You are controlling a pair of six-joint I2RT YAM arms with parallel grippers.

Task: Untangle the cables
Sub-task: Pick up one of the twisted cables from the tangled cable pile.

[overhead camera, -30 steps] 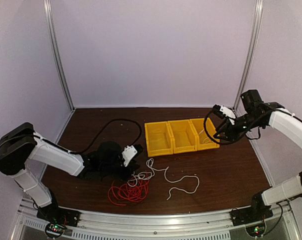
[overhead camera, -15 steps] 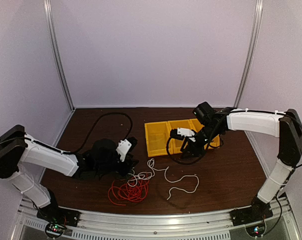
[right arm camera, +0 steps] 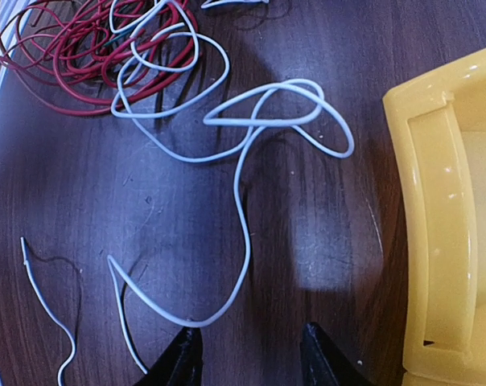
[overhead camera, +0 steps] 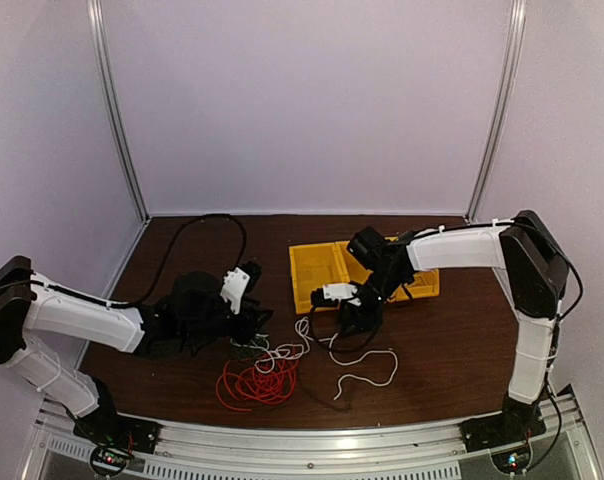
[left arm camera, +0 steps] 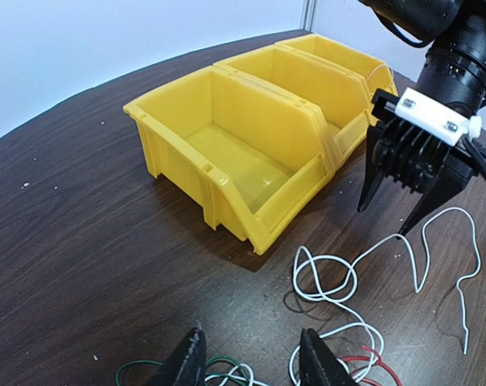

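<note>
The red cable lies in a loose heap near the front of the table, its loops mixed with the white cable. The white cable runs right in open bends. A thin green wire lies with white strands beneath my left gripper, which stands open above them at the heap's left. My right gripper is open and points down at the table. A bend of the white cable lies by its left fingertip. The black cables in view run along my arms.
Three yellow bins stand in a row behind the cables, close to my right gripper. The nearest bin is empty, and a white strand shows in the far one. Bare dark wood lies left of the bins.
My right arm has swung from the far right, across the bins, down to the white cable in the middle. The left gripper has drawn back a little and its jaws have widened.
</note>
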